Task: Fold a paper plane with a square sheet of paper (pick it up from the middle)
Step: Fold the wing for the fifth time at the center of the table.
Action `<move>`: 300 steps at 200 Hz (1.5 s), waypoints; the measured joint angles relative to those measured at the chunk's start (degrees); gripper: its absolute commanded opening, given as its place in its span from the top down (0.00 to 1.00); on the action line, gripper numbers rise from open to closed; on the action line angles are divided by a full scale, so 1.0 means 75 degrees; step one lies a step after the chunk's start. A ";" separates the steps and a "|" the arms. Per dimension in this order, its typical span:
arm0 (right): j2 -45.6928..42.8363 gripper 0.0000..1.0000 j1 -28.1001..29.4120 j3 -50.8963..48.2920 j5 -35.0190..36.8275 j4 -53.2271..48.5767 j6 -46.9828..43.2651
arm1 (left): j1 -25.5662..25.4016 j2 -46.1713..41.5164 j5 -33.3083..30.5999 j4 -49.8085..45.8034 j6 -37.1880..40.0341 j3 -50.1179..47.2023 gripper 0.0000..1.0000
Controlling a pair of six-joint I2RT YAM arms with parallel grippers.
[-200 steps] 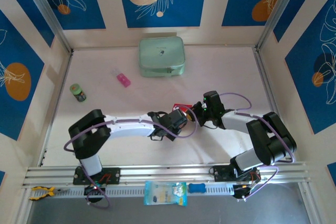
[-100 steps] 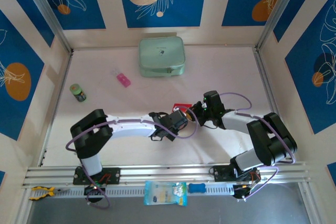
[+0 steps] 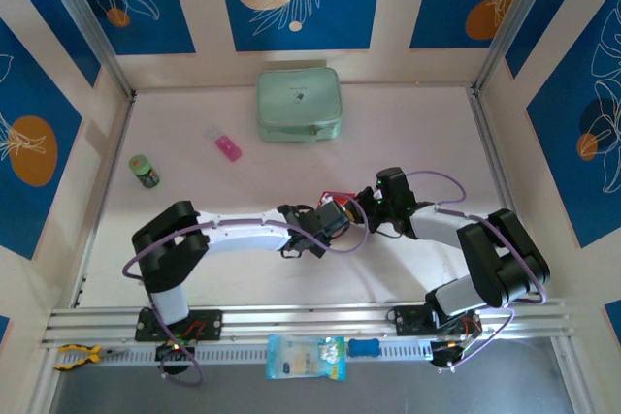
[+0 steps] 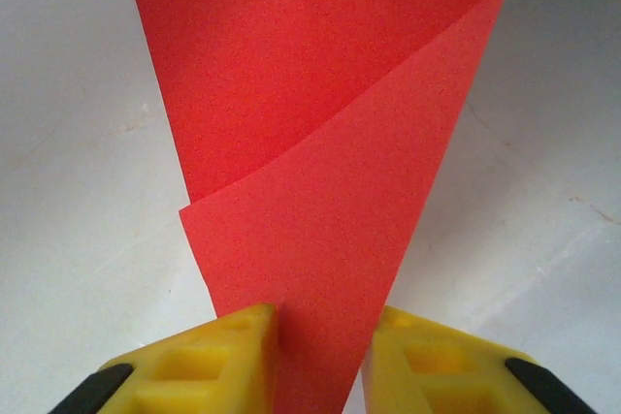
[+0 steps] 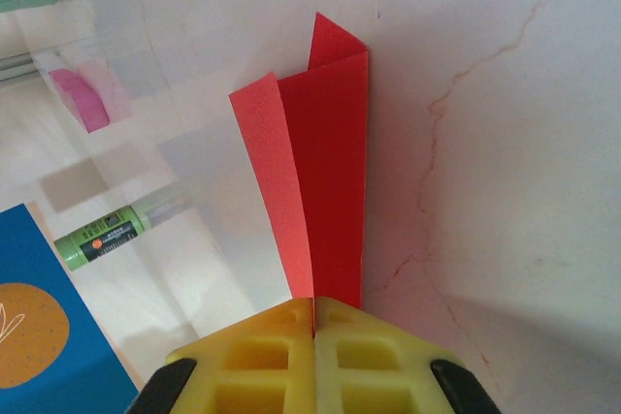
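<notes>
The square sheet of paper (image 4: 330, 143) is bright red and folded, with one layer lying slantwise over another and narrowing toward my left gripper (image 4: 325, 356). That gripper's yellow fingers (image 4: 233, 356) stand apart on either side of the narrow end, against its edges. From the other side my right gripper (image 5: 313, 312) is shut on the paper (image 5: 325, 172), whose two flaps spread away from its jaws. From above, the two grippers (image 3: 342, 210) (image 3: 363, 203) meet mid-table with a bit of red paper (image 3: 335, 195) between them.
A pale green case (image 3: 299, 104) sits at the back of the table. A small pink block (image 3: 228, 148) and a green bottle (image 3: 146, 172) lie to the left. A plastic packet (image 3: 305, 356) and yellow pliers (image 3: 73, 356) rest by the front rail.
My left gripper's fingers have drawn closer together round the paper, and the left arm has crept slightly right. The right arm has stayed put.
</notes>
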 measured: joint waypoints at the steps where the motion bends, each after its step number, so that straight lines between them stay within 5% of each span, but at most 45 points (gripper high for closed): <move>1: 0.0000 0.98 0.0000 0.0000 0.0000 0.0000 0.0000 | 0.0000 0.0000 -0.0003 0.0000 -0.0003 0.0000 0.73; 300: 0.0000 0.97 0.0038 0.0000 0.0000 -0.0003 0.0023 | 0.0000 0.0099 -0.0114 -0.0146 -0.0006 0.0108 0.75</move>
